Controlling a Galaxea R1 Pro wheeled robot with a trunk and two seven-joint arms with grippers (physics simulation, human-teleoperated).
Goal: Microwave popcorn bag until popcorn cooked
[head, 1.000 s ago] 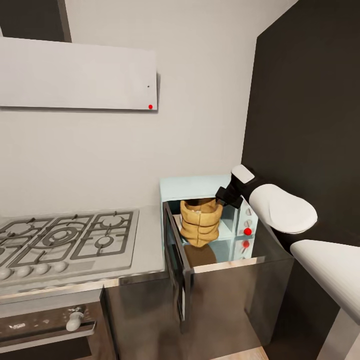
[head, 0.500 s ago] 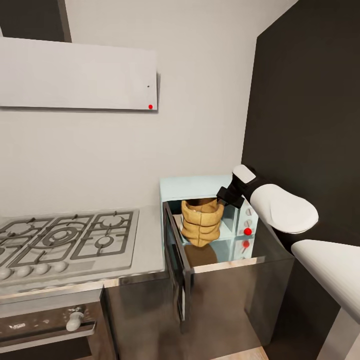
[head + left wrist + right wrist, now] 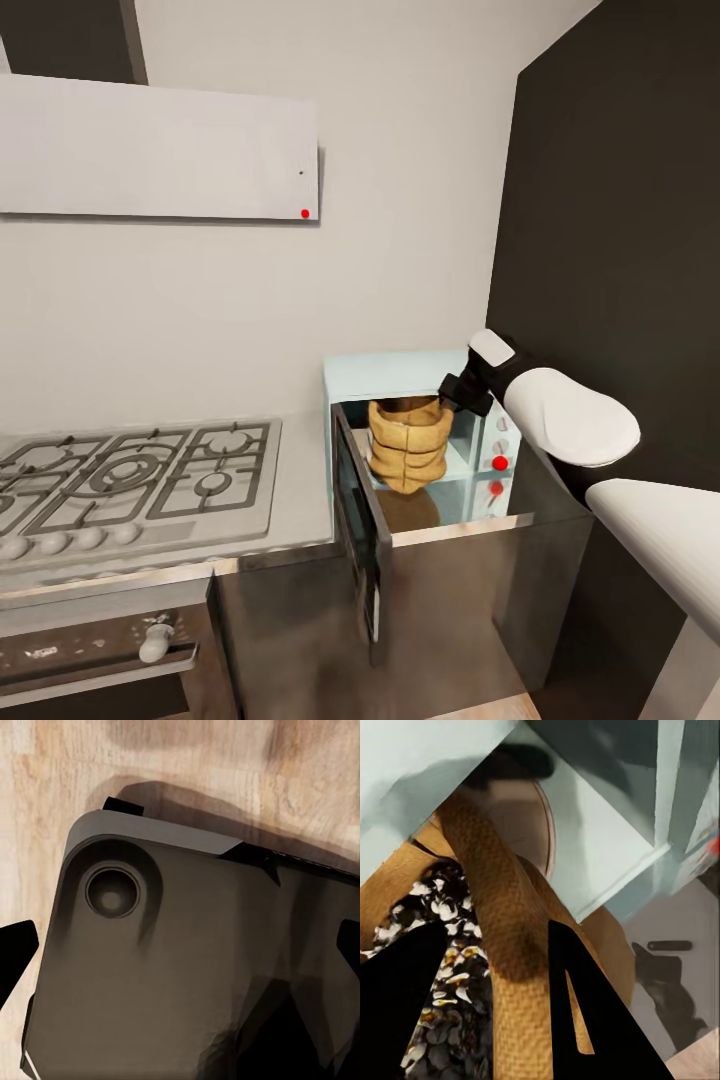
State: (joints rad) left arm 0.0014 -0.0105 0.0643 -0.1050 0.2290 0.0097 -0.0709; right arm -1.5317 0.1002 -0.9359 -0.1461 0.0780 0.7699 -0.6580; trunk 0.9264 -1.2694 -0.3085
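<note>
— Where do we have the popcorn bag [image 3: 407,443]?

— At the mouth of the microwave [image 3: 400,372], hanging in the open cavity, not set down as far as we can judge. Our right gripper [image 3: 462,392] is clamped on the bag's rolled rim [image 3: 502,922], one finger inside over the popcorn [image 3: 442,967], the other outside the wall.

— And the door?

— The microwave door [image 3: 362,530] stands swung out, just to the left of the bag. The bag sits between that door and the microwave's control panel [image 3: 497,450].

— So how do we do this well?

— We carry the bag deeper, toward the turntable [image 3: 521,814], and lower it upright until its base rests before we let the rim go. If we tip it, kernels may spill.

— The other arm?

— Our left gripper [image 3: 180,952] points at the robot's dark base [image 3: 172,967] over the wooden floor [image 3: 45,817]; its fingers stand apart with nothing between them.
</note>
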